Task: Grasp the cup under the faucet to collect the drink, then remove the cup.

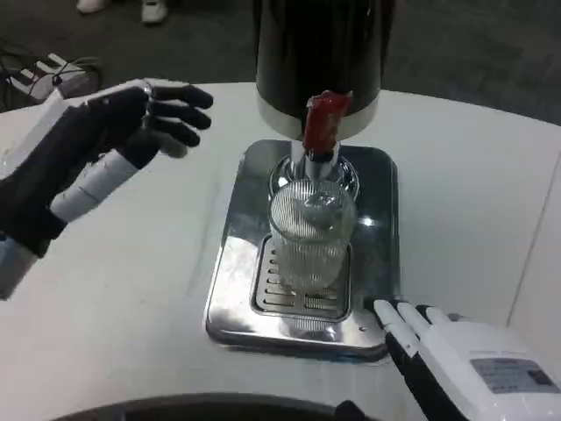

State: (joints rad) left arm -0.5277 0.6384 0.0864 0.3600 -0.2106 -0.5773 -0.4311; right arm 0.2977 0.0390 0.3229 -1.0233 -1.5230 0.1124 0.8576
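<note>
Right hand (456,355) near cup (310,230), apart

Bright, even overhead light on the white desk (114,289). Glare glints off the steel drip tray (235,263). The picture is slightly soft overall.

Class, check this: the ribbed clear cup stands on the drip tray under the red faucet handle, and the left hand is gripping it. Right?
Not quite. In the head view the left hand is raised, apart from the cup, holding nothing. The rest stands: cup on drip tray, under the red faucet handle.

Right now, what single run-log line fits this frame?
cup: on drip tray, under faucet | left hand: raised, open, apart from cup | right hand: open, beside tray | grasp: not yet
</note>
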